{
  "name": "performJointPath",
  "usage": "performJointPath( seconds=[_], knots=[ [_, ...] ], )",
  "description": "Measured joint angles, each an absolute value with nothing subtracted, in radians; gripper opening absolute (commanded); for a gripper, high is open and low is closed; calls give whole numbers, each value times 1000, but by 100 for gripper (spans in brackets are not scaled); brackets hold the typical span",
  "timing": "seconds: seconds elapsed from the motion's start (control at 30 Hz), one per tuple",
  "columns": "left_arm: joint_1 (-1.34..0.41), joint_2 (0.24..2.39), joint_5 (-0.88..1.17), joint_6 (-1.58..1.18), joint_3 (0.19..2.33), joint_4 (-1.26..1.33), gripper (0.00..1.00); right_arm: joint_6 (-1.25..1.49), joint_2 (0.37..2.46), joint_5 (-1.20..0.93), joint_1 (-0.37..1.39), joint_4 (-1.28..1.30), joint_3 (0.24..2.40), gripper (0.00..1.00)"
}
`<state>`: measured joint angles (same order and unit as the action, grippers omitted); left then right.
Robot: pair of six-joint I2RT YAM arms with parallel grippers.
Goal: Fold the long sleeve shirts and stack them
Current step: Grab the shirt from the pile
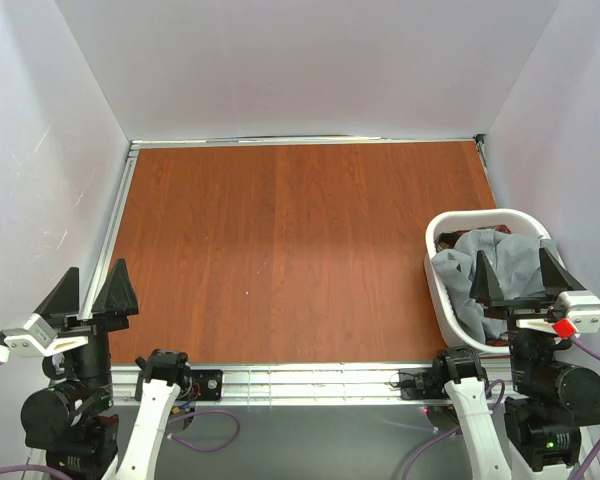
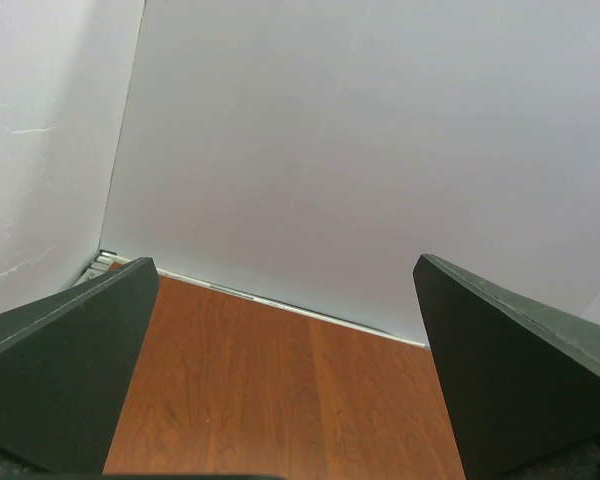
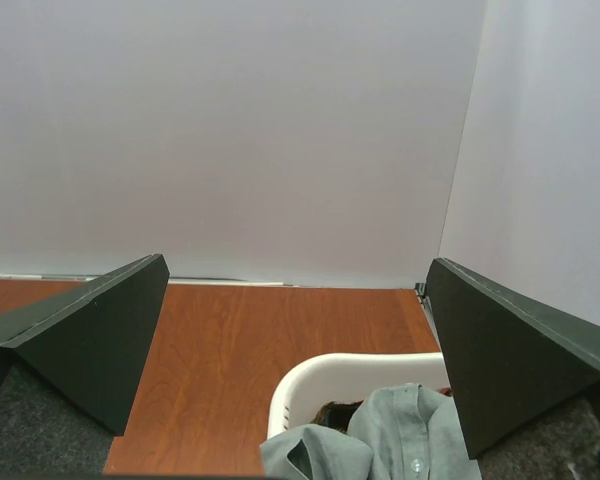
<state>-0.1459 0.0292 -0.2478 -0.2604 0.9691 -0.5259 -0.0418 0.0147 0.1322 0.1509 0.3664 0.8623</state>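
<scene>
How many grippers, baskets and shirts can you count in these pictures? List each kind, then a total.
Grippers: 2, the left gripper and the right gripper, both open.
Baskets: 1, the white basket.
Shirts: 1 sure, the grey shirt; a dark cloth, mostly hidden by it, cannot be named.
Total: 4 sure.

Grey shirt in white basket on reddish-brown table.

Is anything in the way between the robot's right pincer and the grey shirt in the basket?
No, nothing visible. The open right pincer hangs over the grey shirt, which lies on top inside the white laundry basket. Only the basket's wall rings the shirt, so the way in is from above.
</scene>
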Motion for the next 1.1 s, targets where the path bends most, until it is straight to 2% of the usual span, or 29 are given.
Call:
performJointPath(
  seconds=[0.3,0.77,0.97,1.1],
  knots=[
    [-146,71,-247,-326,941,-535,98,-7,97,212,151,382,862,99],
    [-146,276,-122,-512,924,-664,98,260,764,600,153,748,1067,98],
    [-146,267,-67,-539,916,-681,98,376,905,637,127,863,1019,99],
    [-146,249,-41,-548,892,-691,98,406,943,602,-5,860,935,98]
  ],
)
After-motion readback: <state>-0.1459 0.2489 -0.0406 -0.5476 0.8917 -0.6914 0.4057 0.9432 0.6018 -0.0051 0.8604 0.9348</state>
